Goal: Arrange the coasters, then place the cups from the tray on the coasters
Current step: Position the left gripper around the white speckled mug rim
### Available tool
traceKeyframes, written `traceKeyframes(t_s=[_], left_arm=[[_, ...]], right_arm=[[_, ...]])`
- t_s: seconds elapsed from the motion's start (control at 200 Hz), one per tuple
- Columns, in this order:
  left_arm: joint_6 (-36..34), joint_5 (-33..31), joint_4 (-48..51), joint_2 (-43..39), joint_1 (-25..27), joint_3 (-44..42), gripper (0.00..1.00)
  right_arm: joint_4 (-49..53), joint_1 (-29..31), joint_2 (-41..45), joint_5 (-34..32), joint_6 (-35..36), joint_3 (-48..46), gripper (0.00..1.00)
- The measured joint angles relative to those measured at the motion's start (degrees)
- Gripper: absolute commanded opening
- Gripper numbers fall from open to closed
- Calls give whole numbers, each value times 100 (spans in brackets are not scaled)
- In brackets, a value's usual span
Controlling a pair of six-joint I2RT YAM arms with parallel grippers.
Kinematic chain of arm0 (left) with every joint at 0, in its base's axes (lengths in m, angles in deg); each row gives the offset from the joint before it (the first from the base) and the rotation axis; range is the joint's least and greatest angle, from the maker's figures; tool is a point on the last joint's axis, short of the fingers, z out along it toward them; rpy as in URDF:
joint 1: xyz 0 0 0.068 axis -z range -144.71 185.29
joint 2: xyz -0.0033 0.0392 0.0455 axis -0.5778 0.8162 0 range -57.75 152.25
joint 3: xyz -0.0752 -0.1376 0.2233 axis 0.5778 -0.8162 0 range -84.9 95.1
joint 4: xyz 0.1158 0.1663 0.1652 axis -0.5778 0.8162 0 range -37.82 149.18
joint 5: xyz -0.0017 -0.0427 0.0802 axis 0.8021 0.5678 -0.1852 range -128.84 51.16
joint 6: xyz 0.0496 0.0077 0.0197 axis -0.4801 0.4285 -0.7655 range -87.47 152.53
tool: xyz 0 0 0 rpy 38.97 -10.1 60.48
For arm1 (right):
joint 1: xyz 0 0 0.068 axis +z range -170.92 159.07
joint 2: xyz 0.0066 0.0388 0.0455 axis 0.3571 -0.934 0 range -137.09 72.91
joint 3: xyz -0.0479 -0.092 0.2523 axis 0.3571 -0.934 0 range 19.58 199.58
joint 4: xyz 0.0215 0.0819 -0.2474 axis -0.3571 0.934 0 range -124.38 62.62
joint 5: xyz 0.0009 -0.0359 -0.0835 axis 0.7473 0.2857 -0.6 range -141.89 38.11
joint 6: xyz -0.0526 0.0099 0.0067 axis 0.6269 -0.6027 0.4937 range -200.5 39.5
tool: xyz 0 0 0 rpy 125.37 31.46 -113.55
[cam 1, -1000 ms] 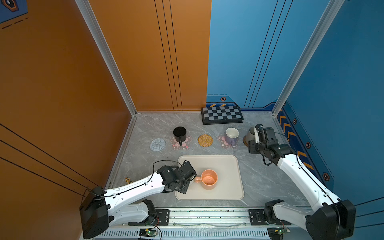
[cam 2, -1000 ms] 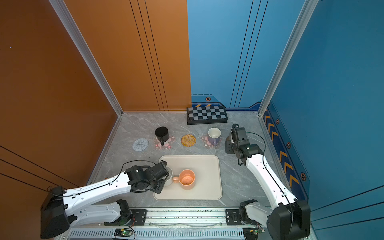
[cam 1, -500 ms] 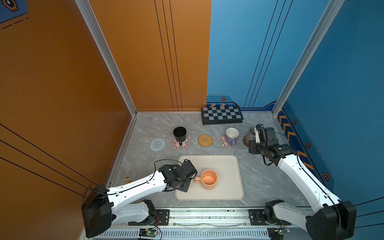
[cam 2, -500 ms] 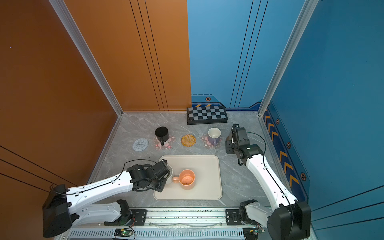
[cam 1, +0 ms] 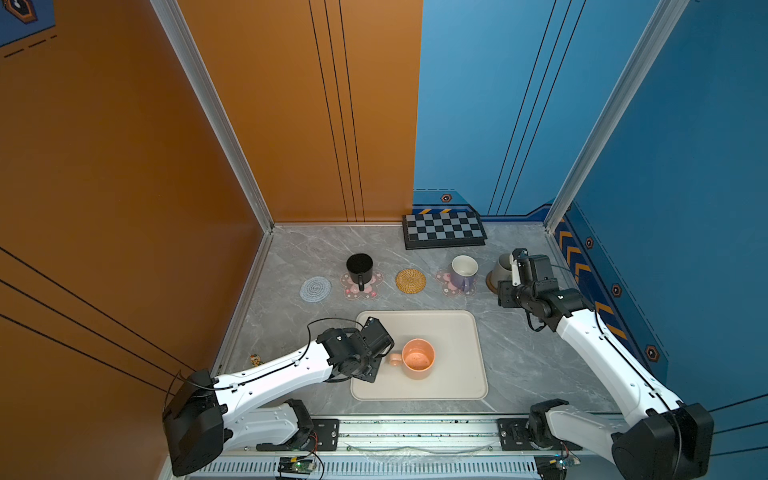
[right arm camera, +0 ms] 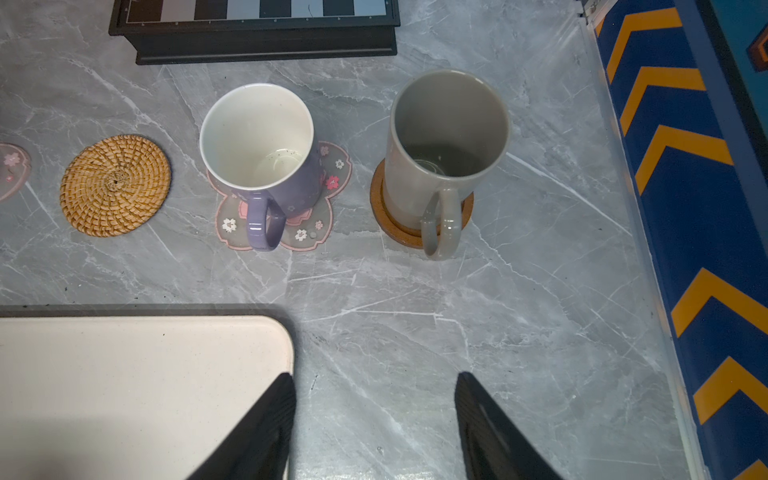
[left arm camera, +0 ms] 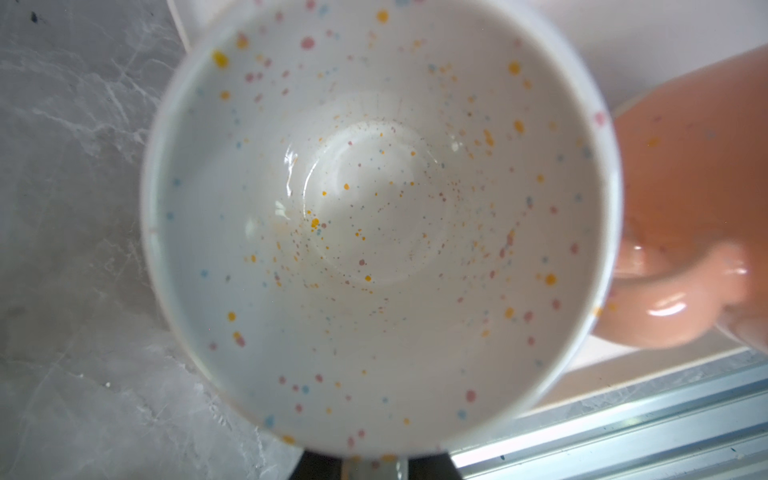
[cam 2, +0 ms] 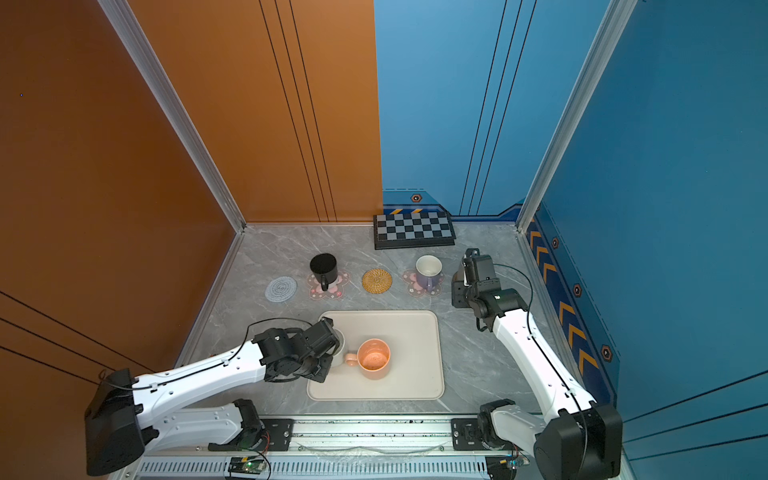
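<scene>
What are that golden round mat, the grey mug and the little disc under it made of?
Woven coaster: looks like coiled straw or rattan with a matte finish; the spiral weave shows.
Grey mug: probably glazed ceramic, going by the glossy highlights on its handle.
Brown coaster beneath it: seems to be wood or cork, matte, with a raised rim. I can't tell which.

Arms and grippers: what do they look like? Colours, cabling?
Both match: left arm and right arm have white shell links, black joints and bases, a thin black cable looping near the wrist. Right gripper shows black tapered fingers.
</scene>
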Motion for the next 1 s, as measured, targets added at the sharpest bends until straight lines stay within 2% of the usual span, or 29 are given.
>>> traceKeyframes(t_s=[0.611, 1.001], left_arm=[[13, -15, 382, -157, -216, 348, 0], [177, -22, 90, -111, -74, 46, 0]], right_arm=[[0, -33, 2, 2, -2, -2, 63], [-11, -33, 17, 35, -7, -87, 63]])
